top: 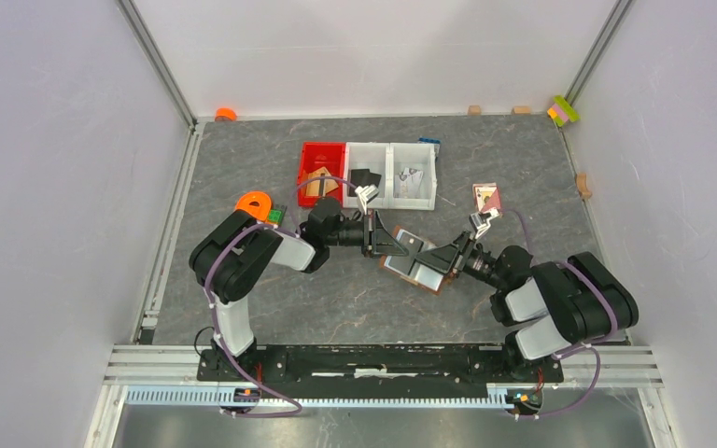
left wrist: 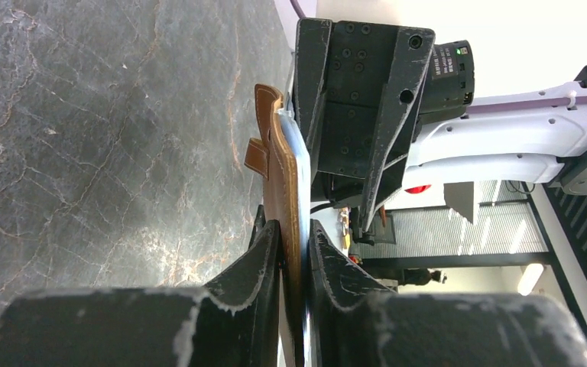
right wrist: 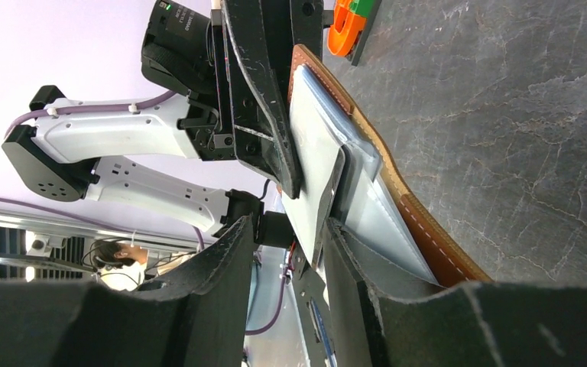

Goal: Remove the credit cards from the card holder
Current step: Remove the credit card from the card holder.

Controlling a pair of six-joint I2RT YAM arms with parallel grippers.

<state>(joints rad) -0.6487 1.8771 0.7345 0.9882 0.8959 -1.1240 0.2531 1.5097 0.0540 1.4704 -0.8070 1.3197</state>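
Centrally, the left gripper [left wrist: 294,229] clamped the small brown leather folding wallet [left wrist: 283,168]; the right gripper [right wrist: 290,225] stood narrow around a thin grey card [right wrist: 313,153], grip unconfirmed.

The brown leather card holder [top: 418,266] was open near mid-surface, brown side down, pale grey-blue lining up, 1 edge clamped in the left hand [left wrist: 294,233]. A thin grey credit card [right wrist: 313,160] stuck partway out of its pocket.

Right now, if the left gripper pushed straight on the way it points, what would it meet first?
The left gripper, clamped on the small brown leather folding wallet, would probably meet the right gripper just beyond; depth is unclear.
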